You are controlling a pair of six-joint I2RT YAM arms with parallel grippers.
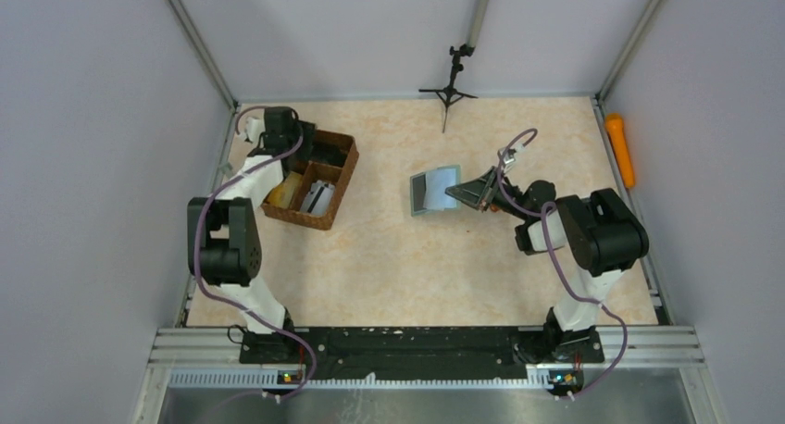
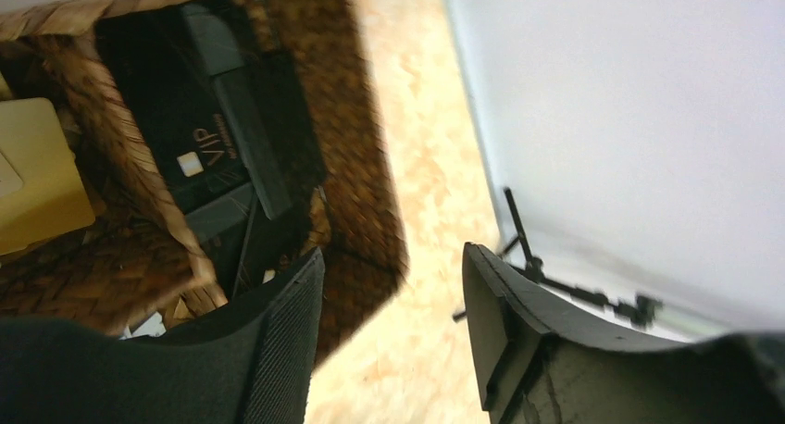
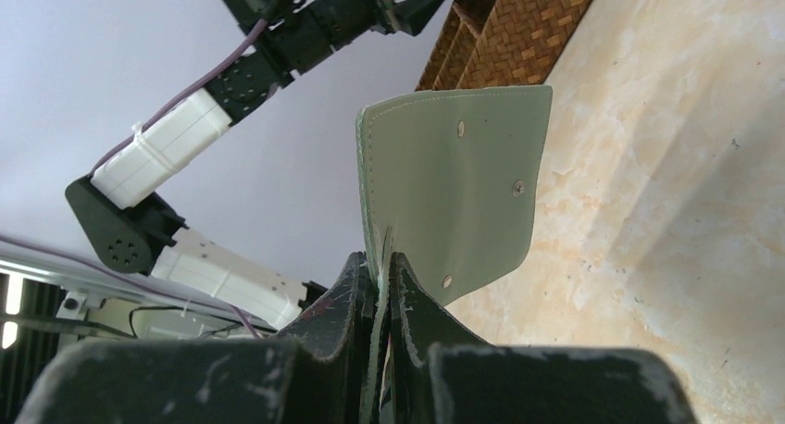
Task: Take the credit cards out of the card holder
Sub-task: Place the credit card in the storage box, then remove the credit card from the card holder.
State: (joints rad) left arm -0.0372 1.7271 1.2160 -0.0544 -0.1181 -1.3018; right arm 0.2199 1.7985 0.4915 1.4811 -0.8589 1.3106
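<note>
Grey-green card holder (image 3: 454, 183) in right gripper (image 3: 379, 265)

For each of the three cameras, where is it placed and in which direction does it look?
Top external: above and behind the bases, looking down on the table; both arms show whole.
Left wrist: over the wicker tray, looking down at a black card inside; the open left gripper shows.
Right wrist: behind the right gripper, looking along it, shut on the card holder's edge, toward the left arm.
Shared: the wicker tray appears in all three views.
</note>
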